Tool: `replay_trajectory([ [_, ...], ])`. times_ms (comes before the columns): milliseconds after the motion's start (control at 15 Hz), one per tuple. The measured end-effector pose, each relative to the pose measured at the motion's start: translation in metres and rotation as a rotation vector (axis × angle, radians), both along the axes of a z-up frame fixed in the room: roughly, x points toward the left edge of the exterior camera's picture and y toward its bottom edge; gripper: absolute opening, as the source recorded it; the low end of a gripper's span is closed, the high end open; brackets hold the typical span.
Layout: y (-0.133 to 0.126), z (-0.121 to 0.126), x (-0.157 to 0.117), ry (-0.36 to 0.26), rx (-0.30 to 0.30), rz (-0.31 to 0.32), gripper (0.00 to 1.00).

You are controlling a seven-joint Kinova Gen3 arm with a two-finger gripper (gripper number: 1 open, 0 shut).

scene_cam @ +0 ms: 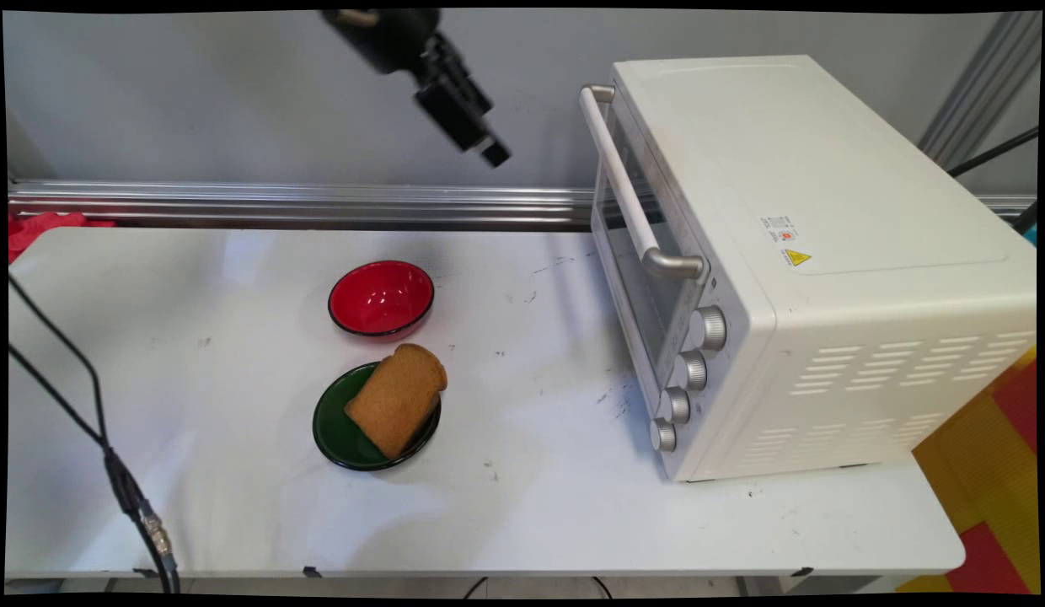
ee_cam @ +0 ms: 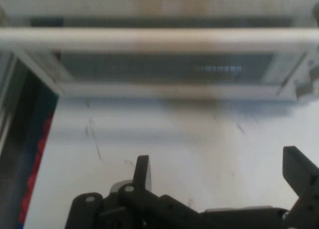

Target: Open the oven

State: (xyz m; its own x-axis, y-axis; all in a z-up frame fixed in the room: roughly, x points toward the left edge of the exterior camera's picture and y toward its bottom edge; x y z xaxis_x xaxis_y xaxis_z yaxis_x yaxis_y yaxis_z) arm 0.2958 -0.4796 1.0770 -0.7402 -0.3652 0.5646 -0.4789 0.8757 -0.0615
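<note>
My gripper (ee_cam: 219, 175) is spread wide, with one finger (ee_cam: 142, 171) on the left of the hand view and the other far over on the right, and nothing between them. In the main view I hang high above the table (scene_cam: 531, 489), near its back edge, tilted down and toward the oven (scene_cam: 826, 253).

Just past my fingertips lies bare white tabletop (ee_cam: 164, 139), scuffed with a few dark marks. Beyond that the oven's front runs across my view. Its handle (ee_cam: 159, 38) is a long pale bar standing off the glass door (ee_cam: 164, 67), which is shut. It is the nearest thing to me, though I am apart from it.

The bar looks rigid and smooth, probably metal, so I judge it won't give under my pads but could slip. The middle of its length, where there is a clear gap behind it, looks the soundest place to close on. The oven itself looks heavy enough to stay put. Four knobs (scene_cam: 691, 369) run down the door's right side.

Further from me, toward the table's near side, sits a red bowl (scene_cam: 381, 298). Nearer that edge, a slice of bread (scene_cam: 396, 400) lies across a green plate (scene_cam: 333, 430), overhanging its rim.
</note>
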Motion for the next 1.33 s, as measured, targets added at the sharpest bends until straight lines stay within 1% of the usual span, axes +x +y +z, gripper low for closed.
replay_trajectory([
  [267, -0.019, 0.006, -0.024, 0.025, -0.032, -0.027, 1.0],
  [533, -0.034, 0.007, -0.04, 0.038, -0.053, -0.05, 1.0],
  [600, -0.035, 0.007, -0.041, 0.037, -0.056, -0.055, 0.0],
  [867, -0.045, 0.003, -0.048, 0.028, -0.061, -0.074, 0.0],
  [1333, -0.062, -0.008, -0.061, 0.038, -0.069, -0.094, 0.0],
])
